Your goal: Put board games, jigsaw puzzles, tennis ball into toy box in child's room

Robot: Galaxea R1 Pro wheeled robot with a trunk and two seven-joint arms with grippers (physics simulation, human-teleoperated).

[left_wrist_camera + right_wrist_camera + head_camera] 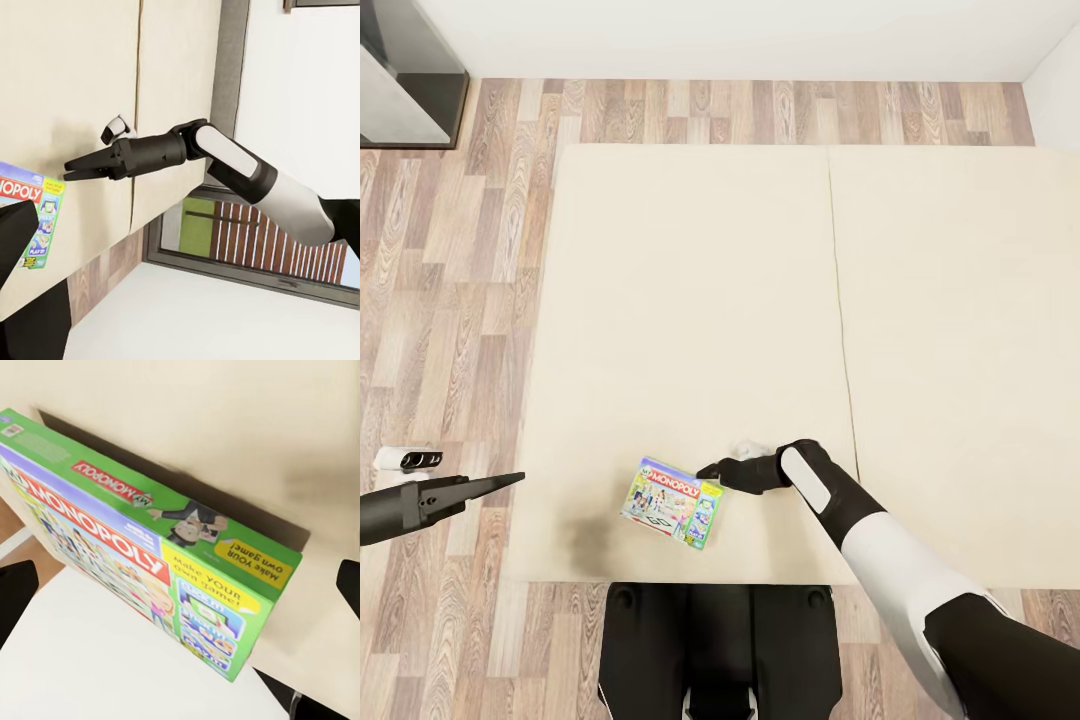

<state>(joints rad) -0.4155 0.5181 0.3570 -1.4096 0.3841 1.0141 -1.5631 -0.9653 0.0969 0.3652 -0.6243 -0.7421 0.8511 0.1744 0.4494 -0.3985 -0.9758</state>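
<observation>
A green Monopoly board game box (673, 505) lies flat on the cream bed (690, 300) near its front edge. My right gripper (708, 470) hovers just past the box's far right corner, open and holding nothing. The right wrist view looks down on the box (150, 547), with one fingertip (15, 600) at each side edge of the picture. The left wrist view shows the right gripper (71, 170) pointing at the box (30, 217). My left gripper (515, 479) is open and empty over the floor, left of the bed. The table, toy box and other toys are out of view.
The bed is made of two cream mattresses with a seam (845, 330) between them. Wood floor (450, 300) runs along its left and far sides. A dark cabinet (405, 70) stands at the far left corner. My base (720, 650) is against the bed's front edge.
</observation>
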